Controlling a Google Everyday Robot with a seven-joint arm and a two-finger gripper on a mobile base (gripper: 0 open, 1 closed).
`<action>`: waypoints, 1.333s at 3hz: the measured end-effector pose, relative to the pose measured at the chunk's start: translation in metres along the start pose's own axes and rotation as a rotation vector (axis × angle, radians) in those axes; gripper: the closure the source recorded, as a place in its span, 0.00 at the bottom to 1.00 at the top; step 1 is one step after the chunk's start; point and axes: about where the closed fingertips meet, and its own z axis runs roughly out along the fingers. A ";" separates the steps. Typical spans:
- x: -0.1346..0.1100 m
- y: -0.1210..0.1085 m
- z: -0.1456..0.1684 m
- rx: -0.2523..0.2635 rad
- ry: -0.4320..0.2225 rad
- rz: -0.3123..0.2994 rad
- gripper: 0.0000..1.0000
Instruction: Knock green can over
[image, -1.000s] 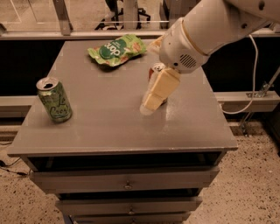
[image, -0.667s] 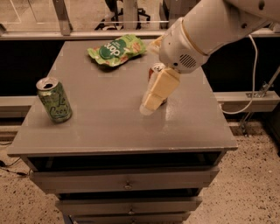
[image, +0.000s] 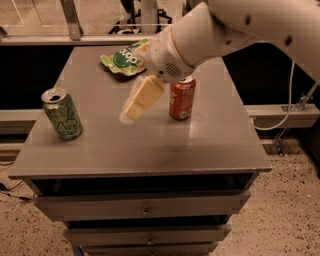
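Observation:
The green can (image: 62, 114) stands upright near the left edge of the grey table (image: 115, 150). It is light green with dark scribbly lettering and a silver top. My gripper (image: 132, 108) hangs above the middle of the table, pointing down and to the left, well to the right of the green can and apart from it. Its cream-coloured fingers (image: 142, 96) show as one wedge. My white arm comes in from the upper right.
A red-orange soda can (image: 181, 98) stands upright just right of the gripper, partly behind the wrist. A flat green snack bag (image: 122, 60) lies at the back of the table. Drawers sit below the table's front edge.
My gripper and arm have moved left towards the green can, uncovering the red-orange can. The green can has not moved.

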 end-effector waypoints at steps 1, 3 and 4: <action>-0.028 -0.001 0.040 -0.048 -0.109 -0.007 0.00; -0.047 0.008 0.105 -0.110 -0.217 -0.007 0.00; -0.049 0.007 0.143 -0.116 -0.239 0.005 0.00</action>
